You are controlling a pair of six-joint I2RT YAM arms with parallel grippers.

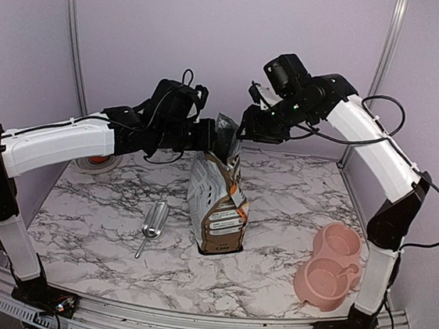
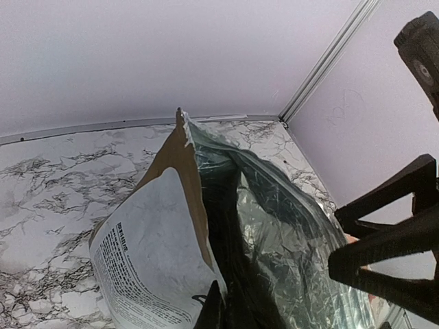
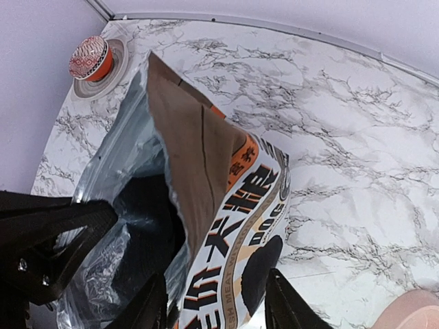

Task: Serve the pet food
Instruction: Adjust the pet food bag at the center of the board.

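1. The left hand (image 1: 218,139) is clenched on the top rim of the pet food bag (image 1: 217,203), pinching the brown paper edge on the bag's left side.
2. The right hand (image 3: 217,277) hovers at the opposite side of the bag's mouth. Its fingers (image 3: 154,308) are spread, one inside the foil lining and one outside the printed front panel. I cannot tell whether either one touches the panel.
3. The bag stands upright near the middle of the surface (image 1: 295,196), with its top torn open and held apart between the two hands.
4. The silver lining shows inside the mouth. Below it the interior is dark, so the pet food itself cannot be made out.
5. A metal scoop (image 1: 153,222) lies flat just left of the bag, apart from it, with its handle pointing toward the near edge.
6. A pink double bowl (image 1: 334,259) sits by the near right corner, well apart from the bag.
7. A reddish patterned bowl (image 3: 90,58) rests on a small dish (image 3: 121,58) at the far left corner.
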